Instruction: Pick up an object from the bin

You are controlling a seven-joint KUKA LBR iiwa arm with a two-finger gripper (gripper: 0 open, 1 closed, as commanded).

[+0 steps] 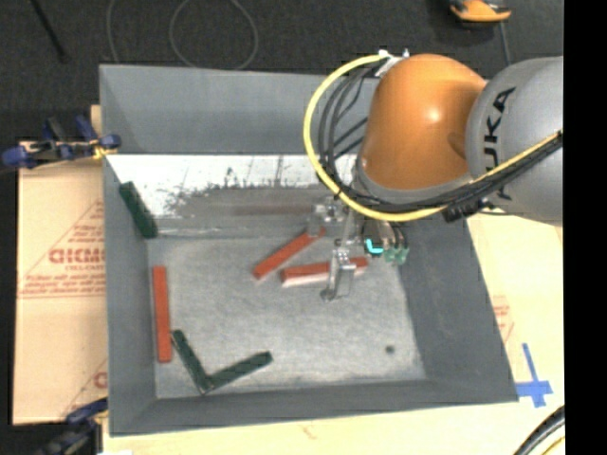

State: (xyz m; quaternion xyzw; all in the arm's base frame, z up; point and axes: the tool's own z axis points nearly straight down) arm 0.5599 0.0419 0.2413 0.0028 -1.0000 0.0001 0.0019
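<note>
Gripper: low at mid-frame, just right of centre, sitting across the right end of a flat red bar. Open or clamped: cannot tell from this angle, so no claim of a hold. Red bar: lying level on the bin floor, roughly left-to-right in frame, left end touching or just beside a second red bar slanting up to the right. Handling guess: rigid, light, thin, probably plastic or wood. Smooth faces, so likely to slip or pivot if pinched near an end. Better taken across the narrow width near mid-length, clear of the slanted neighbour. Not fragile by the look of it. Low profile on the floor, so needs a deep reach to get down past the edges. Bin: grey, sloped walls, sparse contents, no heap. Also inside: third red bar running top-to-bottom along the left side; green bar in the upper-left corner; green pair forming an L at lower left, just beside the third red bar's lower end. All three well apart from gripper.
</note>
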